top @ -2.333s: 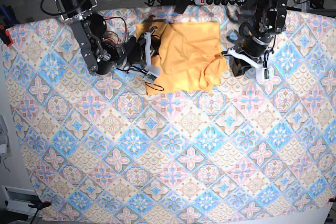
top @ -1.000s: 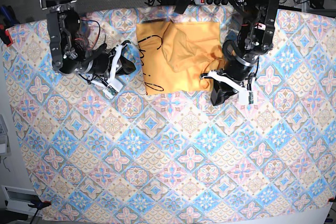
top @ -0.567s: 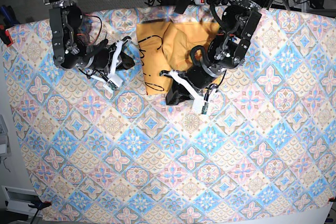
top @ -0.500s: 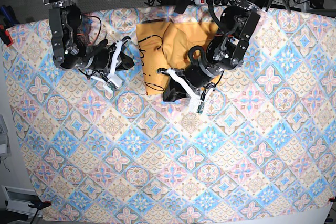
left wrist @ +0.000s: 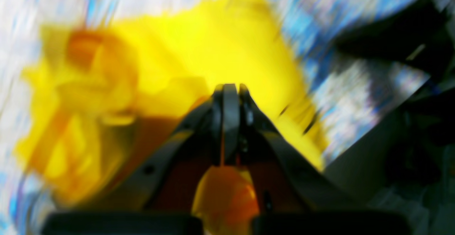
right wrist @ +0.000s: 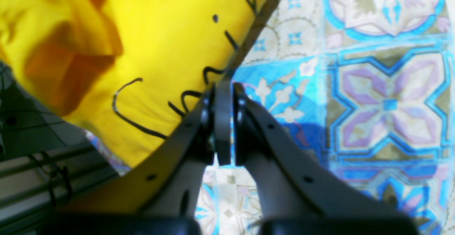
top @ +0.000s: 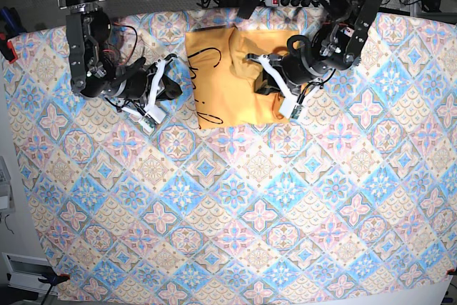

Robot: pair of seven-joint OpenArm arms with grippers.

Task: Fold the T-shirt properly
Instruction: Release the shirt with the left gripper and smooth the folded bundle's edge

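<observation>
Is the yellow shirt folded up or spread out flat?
Folded: the T-shirt is a compact rectangle with cloth bunched on top.

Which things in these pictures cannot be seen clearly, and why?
- Left wrist view: motion blur smears the T-shirt; its folds are unreadable.
- Base view: the left gripper hides the cloth beneath it.
- Right wrist view: the right gripper covers part of the tablecloth.

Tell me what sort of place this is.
Probably a robotics lab bench: a patterned tablecloth clamped over the table, a power strip with tangled cables behind, and a T-shirt laid out between two arms.
</observation>
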